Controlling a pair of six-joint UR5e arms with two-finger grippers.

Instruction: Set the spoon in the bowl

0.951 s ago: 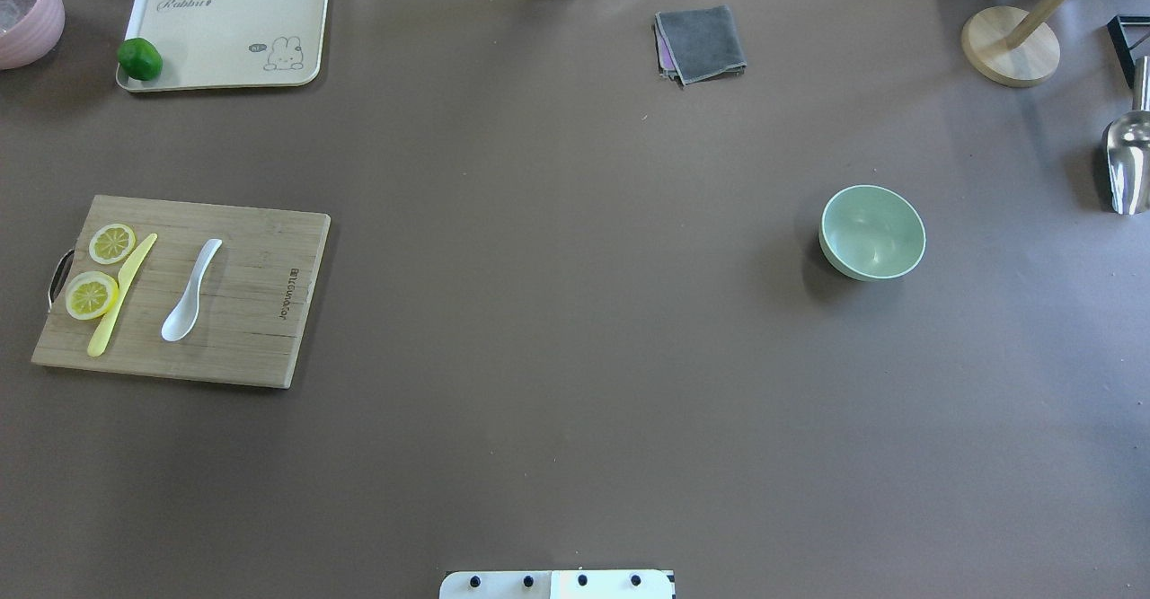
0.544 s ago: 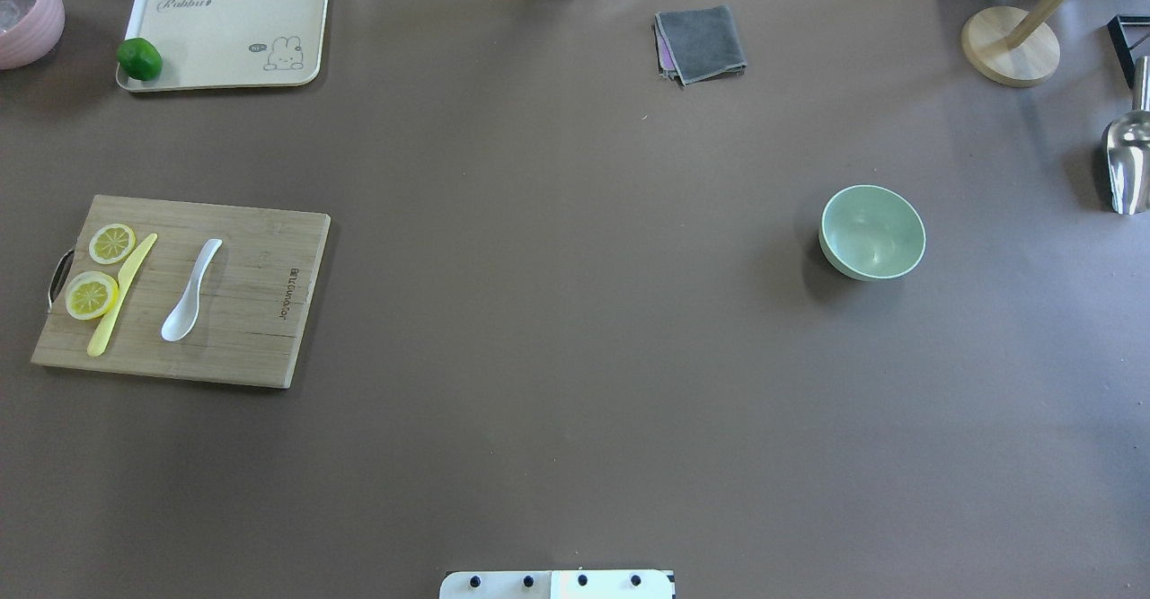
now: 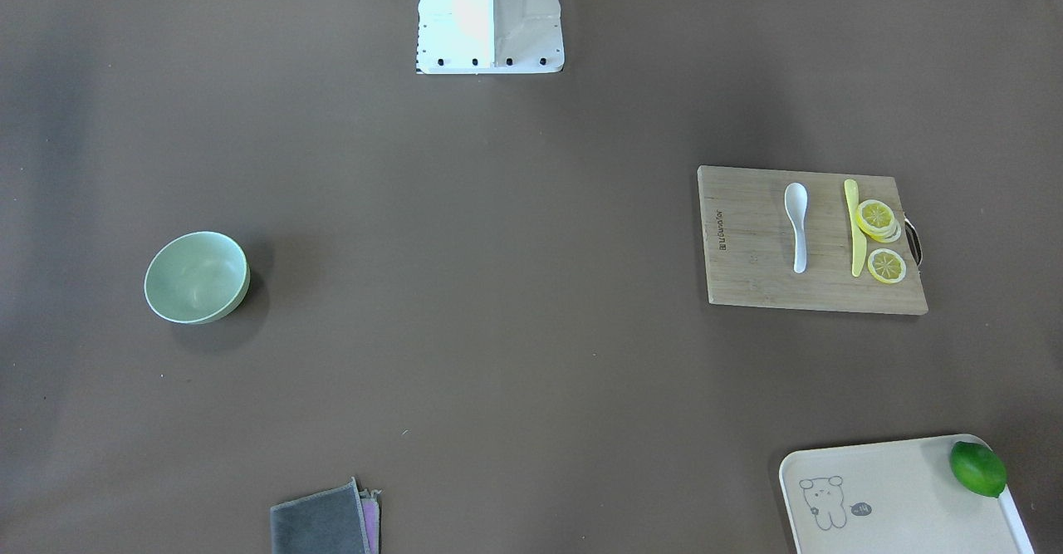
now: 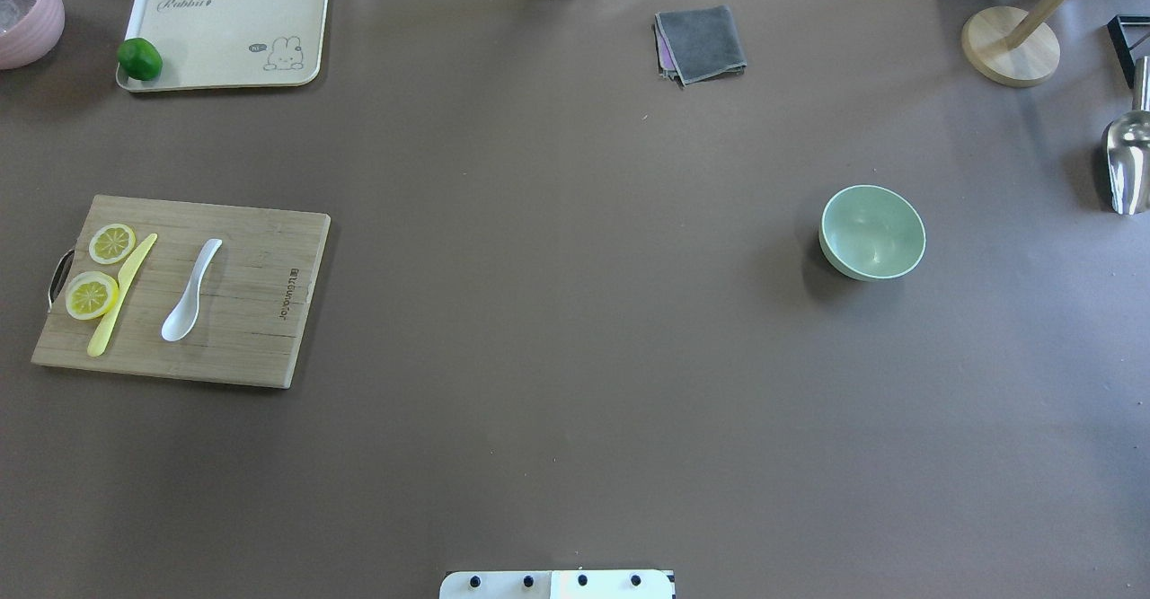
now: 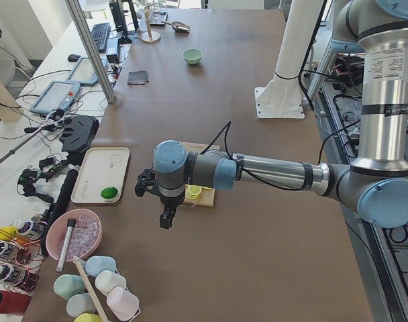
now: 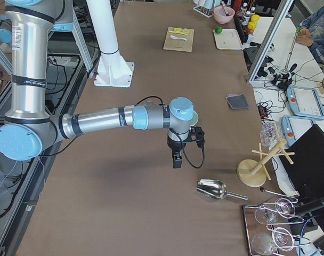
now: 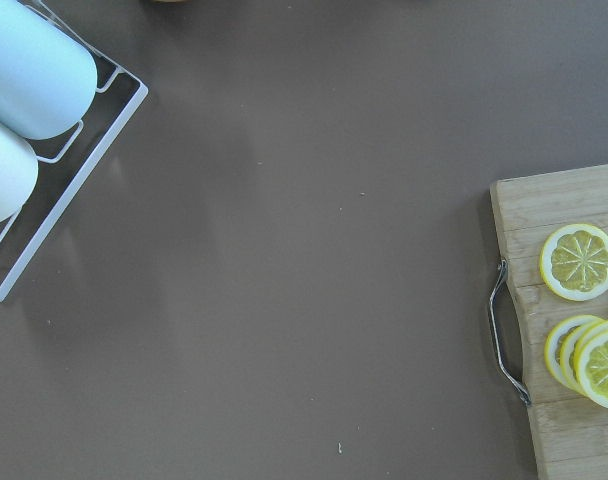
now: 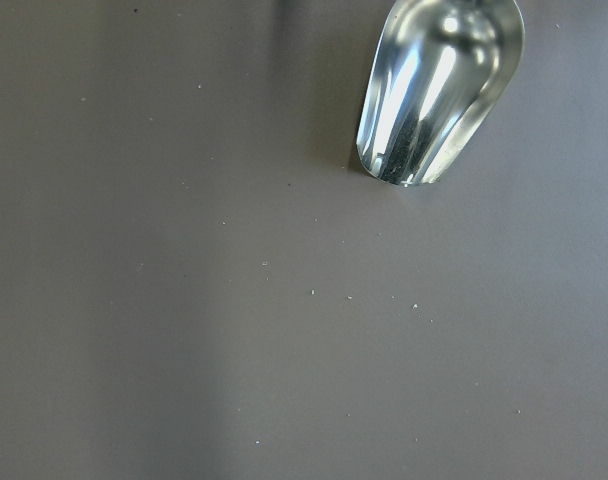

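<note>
Jaw state unclear on left gripper (image 5: 165,221) and right gripper (image 6: 176,159), seen only from sides; tray (image 3: 905,487), cloth (image 3: 320,527) cut by bottom edge

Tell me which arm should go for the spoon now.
Left. The spoon lies on the cutting board on the robot's left side, and the left gripper hangs by that board's handle end. The right gripper hovers at the far end by the metal scoop, past the bowl.

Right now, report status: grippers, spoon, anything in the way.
Left gripper, right gripper above the table ends, open or shut unclear. Spoon flat on cutting board, untouched; bowl empty across the table. Yellow knife close beside spoon, not touching.
</note>
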